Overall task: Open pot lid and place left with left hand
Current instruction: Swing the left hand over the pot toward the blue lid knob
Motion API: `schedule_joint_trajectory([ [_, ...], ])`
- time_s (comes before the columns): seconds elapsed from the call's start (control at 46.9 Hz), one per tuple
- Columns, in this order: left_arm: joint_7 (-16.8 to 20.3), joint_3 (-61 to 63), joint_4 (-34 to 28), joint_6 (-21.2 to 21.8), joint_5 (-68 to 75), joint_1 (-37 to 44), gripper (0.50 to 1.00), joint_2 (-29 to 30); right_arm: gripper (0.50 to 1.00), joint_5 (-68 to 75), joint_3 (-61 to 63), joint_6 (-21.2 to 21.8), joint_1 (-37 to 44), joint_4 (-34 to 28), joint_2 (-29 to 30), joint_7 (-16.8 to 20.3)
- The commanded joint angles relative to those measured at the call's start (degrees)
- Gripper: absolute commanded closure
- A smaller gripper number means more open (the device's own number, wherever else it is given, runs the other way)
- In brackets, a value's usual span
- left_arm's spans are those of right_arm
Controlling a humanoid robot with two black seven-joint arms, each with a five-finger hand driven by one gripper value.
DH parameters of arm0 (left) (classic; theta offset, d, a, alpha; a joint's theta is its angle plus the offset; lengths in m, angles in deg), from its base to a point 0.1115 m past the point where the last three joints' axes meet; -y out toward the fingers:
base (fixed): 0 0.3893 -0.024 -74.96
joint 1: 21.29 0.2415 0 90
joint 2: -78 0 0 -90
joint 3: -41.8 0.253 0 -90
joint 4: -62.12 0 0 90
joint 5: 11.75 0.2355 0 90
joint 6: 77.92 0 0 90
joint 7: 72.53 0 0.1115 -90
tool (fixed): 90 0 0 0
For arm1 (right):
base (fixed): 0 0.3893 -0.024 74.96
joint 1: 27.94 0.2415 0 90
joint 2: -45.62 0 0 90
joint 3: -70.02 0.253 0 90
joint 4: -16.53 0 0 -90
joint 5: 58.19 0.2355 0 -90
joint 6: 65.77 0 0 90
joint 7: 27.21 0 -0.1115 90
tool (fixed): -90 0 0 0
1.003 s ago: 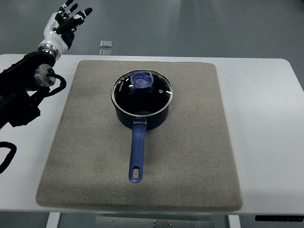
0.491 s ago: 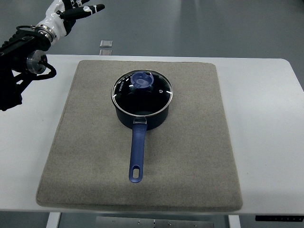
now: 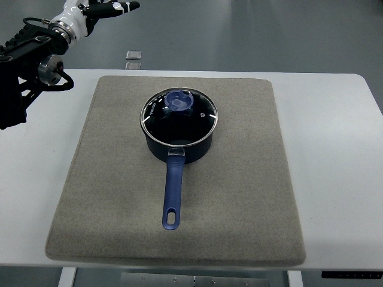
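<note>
Blue pot (image 3: pixel 178 133) sitting lidded on the mat (image 3: pixel 119 179).
Left hand (image 3: pixel 99 8) is hovering far off, fingers spread, gripping nothing; lid (image 3: pixel 179 112) untouched.

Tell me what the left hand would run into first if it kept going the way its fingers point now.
Nothing, as far as the picture shows. The left hand points right along the top edge, beyond the table's far side, over bare floor. The pot sits well off that line.

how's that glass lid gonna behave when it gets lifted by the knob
The lid looks like glass in a metal rim, so probably rigid, fairly heavy for its size, and breakable if dropped. Its blue knob looks smooth and rounded, so it may slip. Set down on the mat, it should lie flat, not roll.
</note>
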Motion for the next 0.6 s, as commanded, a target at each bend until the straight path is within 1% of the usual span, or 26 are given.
schedule_joint_trajectory([
  [0.0,0.01,4.28,1.11,0.14,-0.01,-2.44,0.514,-0.07,0.583,-0.07,0.01,0.00,0.00,0.00,0.00,0.00],
  [0.149,0.10,14.38,3.48,-0.47,0.61,-7.62,0.514,0.02,0.583,0.02,0.01,0.00,0.00,0.00,0.00,0.00],
  [0.235,0.19,19.84,4.44,-1.96,5.86,-10.61,0.514,-0.07,0.583,0.02,0.01,0.00,0.00,0.00,0.00,0.00],
  [0.341,1.06,20.47,8.49,-5.21,20.96,-12.90,0.514,0.72,0.583,0.02,0.01,0.00,0.00,0.00,0.00,0.00],
  [0.448,2.29,20.11,10.16,-7.76,36.62,-15.45,0.516,2.91,0.583,0.02,0.01,0.00,0.00,0.00,0.00,0.00],
  [0.512,4.05,20.12,11.04,-10.48,41.20,-17.03,0.516,3.44,0.583,0.02,0.01,0.00,0.00,0.00,0.00,0.00],
  [0.576,5.98,20.03,11.57,-14.43,43.06,-18.26,0.519,4.14,0.583,-0.07,0.01,0.00,0.00,0.00,0.00,0.00],
])
